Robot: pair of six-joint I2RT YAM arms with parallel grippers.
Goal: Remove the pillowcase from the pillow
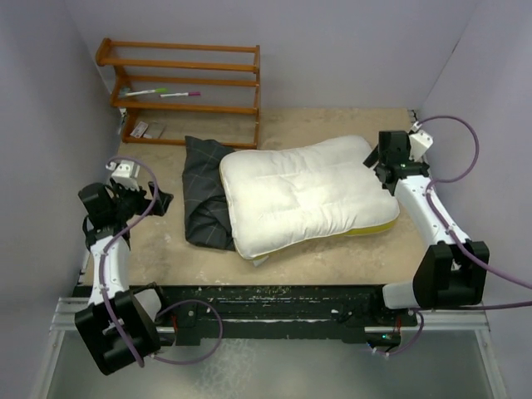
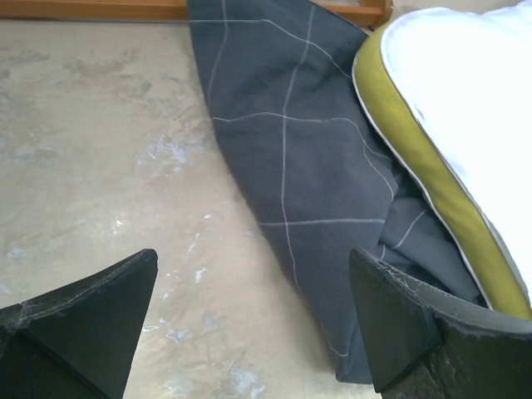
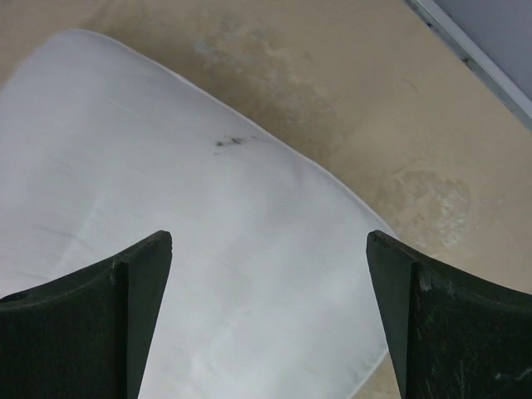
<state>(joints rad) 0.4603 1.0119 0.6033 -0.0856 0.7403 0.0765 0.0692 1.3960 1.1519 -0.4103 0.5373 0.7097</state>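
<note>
The cream-white pillow [image 1: 303,193] lies bare across the middle of the table, its yellow edge [image 1: 370,229] showing at the near right. The dark grey checked pillowcase [image 1: 204,195] lies crumpled on the table at the pillow's left end, partly tucked under it. My left gripper [image 1: 158,199] is open and empty, left of the pillowcase; its wrist view shows the pillowcase [image 2: 299,166] and the pillow's yellow rim [image 2: 416,158] beyond the open jaws. My right gripper [image 1: 376,160] is open and empty over the pillow's far right corner [image 3: 208,249].
A wooden shoe rack [image 1: 187,91] stands at the back left, holding two pens [image 1: 166,92] and small cards [image 1: 147,129]. Grey walls enclose the table on the left, back and right. The black rail [image 1: 274,303] runs along the near edge.
</note>
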